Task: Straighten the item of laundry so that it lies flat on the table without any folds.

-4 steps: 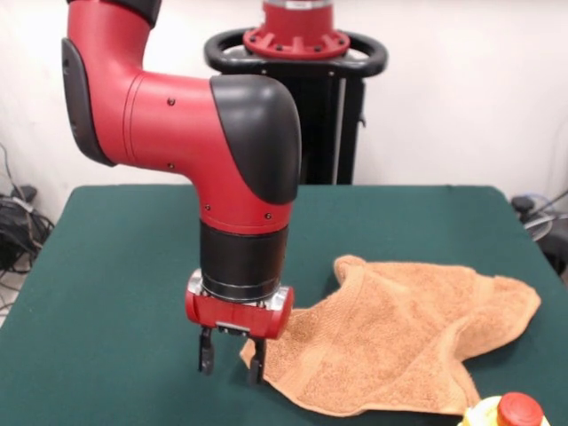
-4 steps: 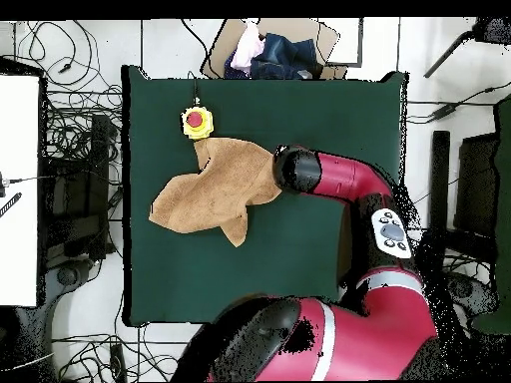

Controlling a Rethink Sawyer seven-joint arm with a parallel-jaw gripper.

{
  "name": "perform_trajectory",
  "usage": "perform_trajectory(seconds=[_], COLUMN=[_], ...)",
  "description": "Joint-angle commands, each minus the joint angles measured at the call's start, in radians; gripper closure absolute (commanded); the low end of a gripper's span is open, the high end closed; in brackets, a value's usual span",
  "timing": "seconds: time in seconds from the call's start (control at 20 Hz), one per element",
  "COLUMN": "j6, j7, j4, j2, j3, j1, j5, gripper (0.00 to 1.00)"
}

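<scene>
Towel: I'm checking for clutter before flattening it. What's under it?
Mostly the green table shows around the crumpled towel. Its folds cover whatever lies beneath. A yellow, red-topped button sits beside it, not under.

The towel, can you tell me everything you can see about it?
The towel is orange-tan and fuzzy like terry cloth, with a hemmed edge. It lies crumpled on the green table, not flat: corners are folded and its outline is ragged, with a point sticking out toward the robot's side. The robot's hand stands open at one edge of it, one finger right by the cloth. A yellow box with a red button sits close to another corner.
</scene>
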Motion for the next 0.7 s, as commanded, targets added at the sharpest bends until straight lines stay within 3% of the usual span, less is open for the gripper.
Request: perform_trajectory(seconds=[0.05,0.7], j6=[0.093,0.064], j7=[0.024,0.042], j4=[0.052,0.014], j2=[0.041,0.065], j3=[0.108,0.082], j1=[-0.021,0.015], j5=[0.022,0.004], gripper=[0.00,0.00])
